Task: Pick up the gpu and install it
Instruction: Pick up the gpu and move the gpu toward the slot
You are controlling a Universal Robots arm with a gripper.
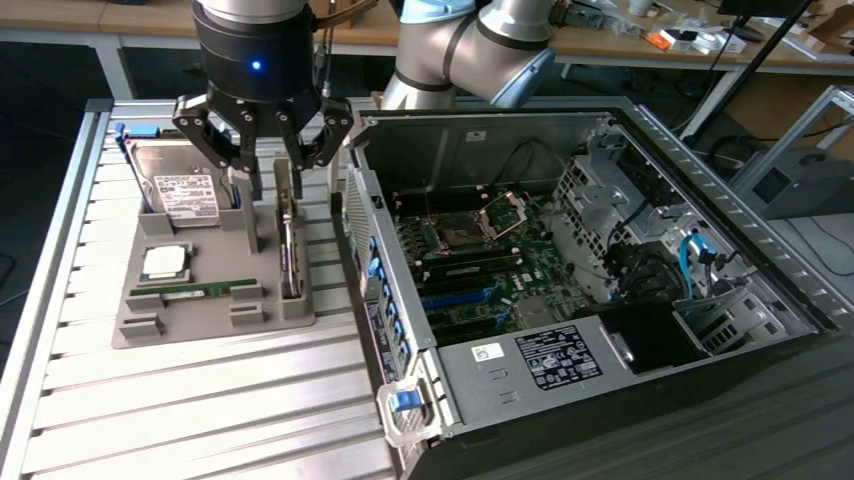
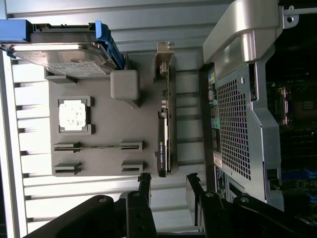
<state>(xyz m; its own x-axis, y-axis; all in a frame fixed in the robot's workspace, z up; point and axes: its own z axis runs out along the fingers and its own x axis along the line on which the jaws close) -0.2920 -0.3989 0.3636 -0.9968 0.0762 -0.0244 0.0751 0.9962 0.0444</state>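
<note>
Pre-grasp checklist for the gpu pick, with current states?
1. Tool open: ok.
2. Tool empty: ok.
3. Tool lined up over gpu: ok; in the wrist view the card's edge runs toward the gap between the fingers.
4. gpu upright on edge in tray: ok.
5. Case side open, board exposed: ok.
6. Slots free: cannot tell.
</note>
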